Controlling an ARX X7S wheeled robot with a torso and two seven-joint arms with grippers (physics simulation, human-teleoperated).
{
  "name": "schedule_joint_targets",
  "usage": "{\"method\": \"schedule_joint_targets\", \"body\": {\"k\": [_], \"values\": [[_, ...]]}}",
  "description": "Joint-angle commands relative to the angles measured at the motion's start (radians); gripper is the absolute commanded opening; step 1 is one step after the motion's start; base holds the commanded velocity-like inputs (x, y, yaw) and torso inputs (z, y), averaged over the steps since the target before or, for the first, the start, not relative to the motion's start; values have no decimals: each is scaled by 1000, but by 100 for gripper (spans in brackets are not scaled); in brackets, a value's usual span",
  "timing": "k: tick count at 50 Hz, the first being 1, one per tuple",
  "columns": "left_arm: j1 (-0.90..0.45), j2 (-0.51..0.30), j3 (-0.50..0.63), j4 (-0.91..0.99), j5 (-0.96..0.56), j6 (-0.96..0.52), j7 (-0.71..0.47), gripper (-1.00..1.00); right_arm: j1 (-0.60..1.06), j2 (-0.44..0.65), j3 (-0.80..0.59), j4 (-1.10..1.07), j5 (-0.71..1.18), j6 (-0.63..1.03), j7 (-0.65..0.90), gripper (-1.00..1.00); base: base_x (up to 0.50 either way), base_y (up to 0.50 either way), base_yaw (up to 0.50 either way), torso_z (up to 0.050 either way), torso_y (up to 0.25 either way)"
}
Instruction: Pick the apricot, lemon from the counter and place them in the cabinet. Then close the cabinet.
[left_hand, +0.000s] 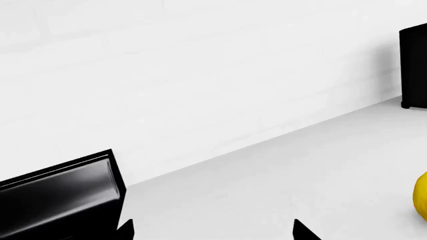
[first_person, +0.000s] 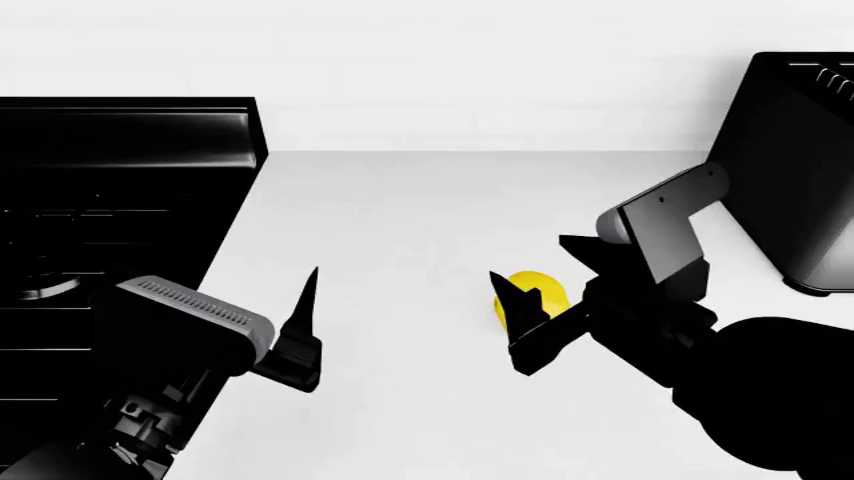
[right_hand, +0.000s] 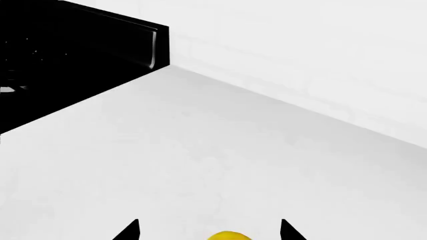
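The lemon (first_person: 542, 290) is bright yellow and lies on the white counter (first_person: 400, 210). My right gripper (first_person: 530, 258) is open, with a black finger on each side of the lemon, which it does not grip. In the right wrist view the lemon's top (right_hand: 229, 235) shows between the spread tips of that gripper (right_hand: 209, 228). My left gripper (first_person: 307, 315) is open and empty over the counter, left of the lemon. In the left wrist view its tips (left_hand: 213, 229) stand wide apart, and the lemon's edge (left_hand: 421, 196) shows at the frame border. The apricot and the cabinet are out of view.
A black stove top (first_person: 120, 200) adjoins the counter on the left and also shows in the wrist views (left_hand: 60, 200) (right_hand: 67, 60). A tall black appliance (first_person: 787, 170) stands at the back right (left_hand: 415, 65). A white wall (first_person: 441, 70) runs behind.
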Motion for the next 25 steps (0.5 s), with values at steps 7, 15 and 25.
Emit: {"method": "schedule_joint_targets", "body": {"k": [7, 15, 25], "values": [[-8, 0, 3, 1, -6, -5, -5, 100, -42, 14, -38, 20, -46, -19, -38, 100, 0, 0, 0, 0, 0], [-8, -3, 0, 3, -10, -5, -7, 100, -52, 17, -57, 28, -65, -26, -51, 100, 0, 0, 0, 0, 0], [-7, -6, 2, 1, -10, -3, -6, 100, -68, 7, -95, 64, -119, -49, -71, 100, 0, 0, 0, 0, 0]]}}
